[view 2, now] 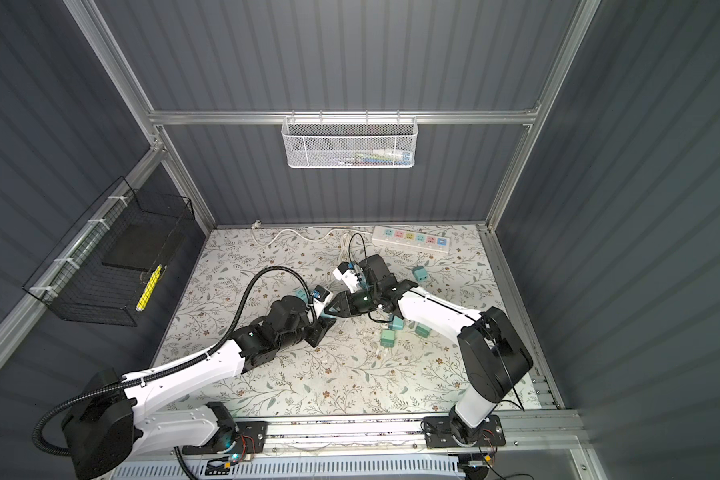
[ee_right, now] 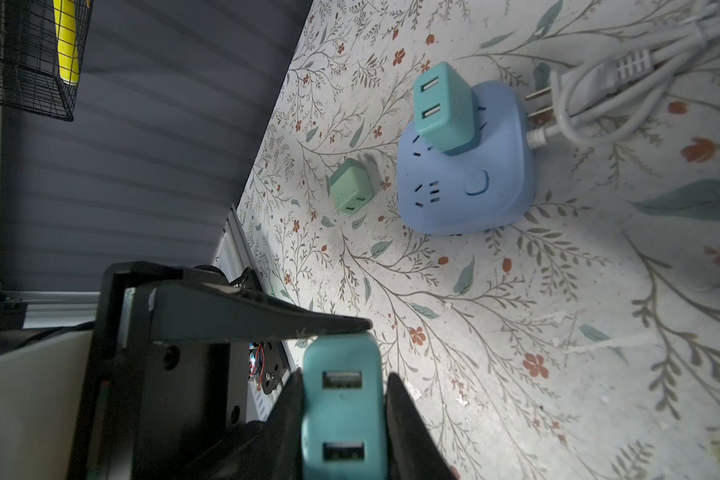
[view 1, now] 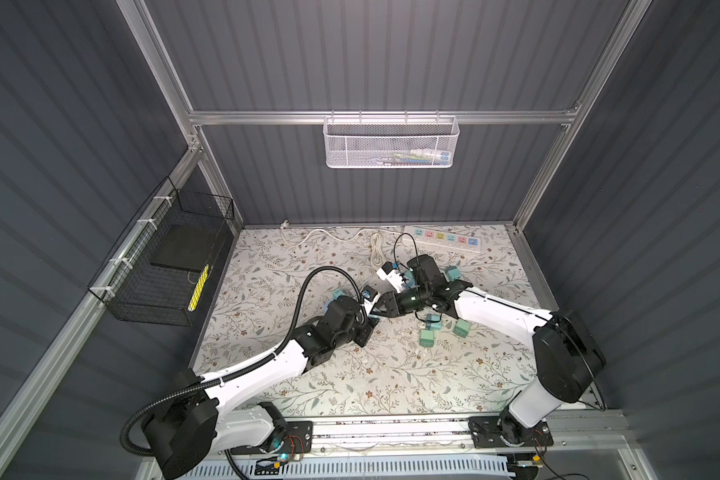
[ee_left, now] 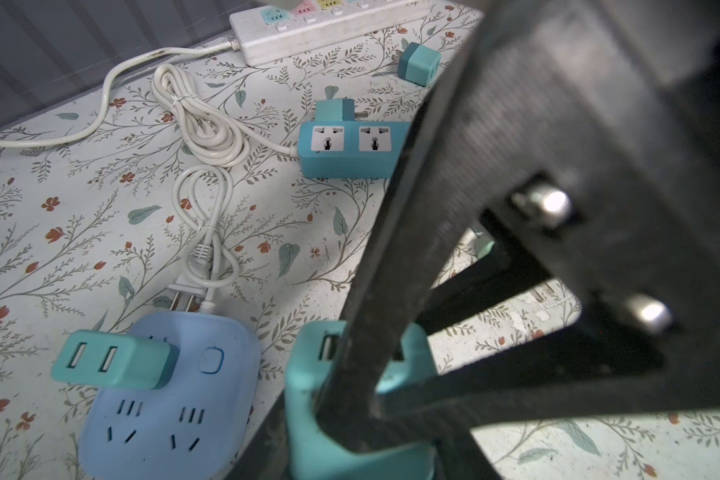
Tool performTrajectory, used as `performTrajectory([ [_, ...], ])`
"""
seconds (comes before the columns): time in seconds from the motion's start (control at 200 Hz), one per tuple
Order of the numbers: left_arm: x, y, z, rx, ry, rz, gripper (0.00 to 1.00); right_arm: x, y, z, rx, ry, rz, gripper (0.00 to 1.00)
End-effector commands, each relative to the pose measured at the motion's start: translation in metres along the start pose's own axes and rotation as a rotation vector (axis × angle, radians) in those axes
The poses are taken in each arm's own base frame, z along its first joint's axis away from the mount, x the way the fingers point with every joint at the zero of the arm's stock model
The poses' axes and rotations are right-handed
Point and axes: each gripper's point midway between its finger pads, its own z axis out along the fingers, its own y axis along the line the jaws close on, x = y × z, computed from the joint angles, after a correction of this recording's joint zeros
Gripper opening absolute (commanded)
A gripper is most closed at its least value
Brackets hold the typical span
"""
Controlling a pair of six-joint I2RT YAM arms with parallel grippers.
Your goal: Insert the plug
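A teal two-port plug [ee_right: 341, 411] hangs above the floral table, gripped from two sides. My right gripper [ee_right: 344, 415] is shut on its flanks. In the left wrist view my left gripper [ee_left: 358, 415] is shut on the same plug [ee_left: 308, 424], with the right gripper's fingers [ee_left: 391, 291] crossing over it. In a top view the left gripper [view 1: 374, 319] and right gripper [view 1: 380, 308] meet tip to tip at mid-table, hiding the plug. A blue socket block [ee_right: 466, 183] lies nearby with another teal plug [ee_right: 443, 108] standing in it.
A teal double socket [ee_left: 350, 145] and coiled white cords [ee_left: 200, 124] lie beyond. A white power strip [view 1: 441, 239] runs along the back edge. Loose teal plugs [view 1: 427, 338] are scattered under the right arm, and a green one [ee_right: 350, 187] sits beside the blue block.
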Motion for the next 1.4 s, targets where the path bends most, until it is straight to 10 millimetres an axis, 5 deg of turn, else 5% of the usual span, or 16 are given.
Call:
performTrajectory([
  [0.0, -0.018, 0.006, -0.008, -0.045, -0.032, 0.020, 0.44, 0.000, 0.002, 0.000, 0.024, 0.012, 0.013, 0.19],
  [0.18, -0.023, 0.023, -0.030, -0.132, -0.086, -0.075, 0.60, -0.015, -0.001, -0.001, 0.071, -0.042, -0.013, 0.15],
  [0.355, -0.022, 0.049, -0.072, -0.255, -0.192, -0.227, 0.76, -0.029, -0.003, 0.001, 0.112, -0.095, -0.043, 0.13],
  [0.49, 0.000, 0.088, -0.112, -0.456, -0.264, -0.436, 0.93, -0.038, -0.002, 0.009, 0.180, -0.134, -0.125, 0.13],
  [0.65, 0.025, 0.107, -0.148, -0.572, -0.266, -0.677, 0.96, -0.052, 0.003, 0.025, 0.225, -0.167, -0.237, 0.13],
  [0.886, 0.041, 0.109, -0.154, -0.608, -0.226, -0.787, 0.97, -0.053, -0.012, 0.059, 0.337, -0.167, -0.355, 0.13],
  [1.396, 0.015, 0.120, -0.176, -0.677, -0.253, -0.701, 1.00, -0.055, -0.026, 0.106, 0.395, -0.154, -0.413, 0.13],
])
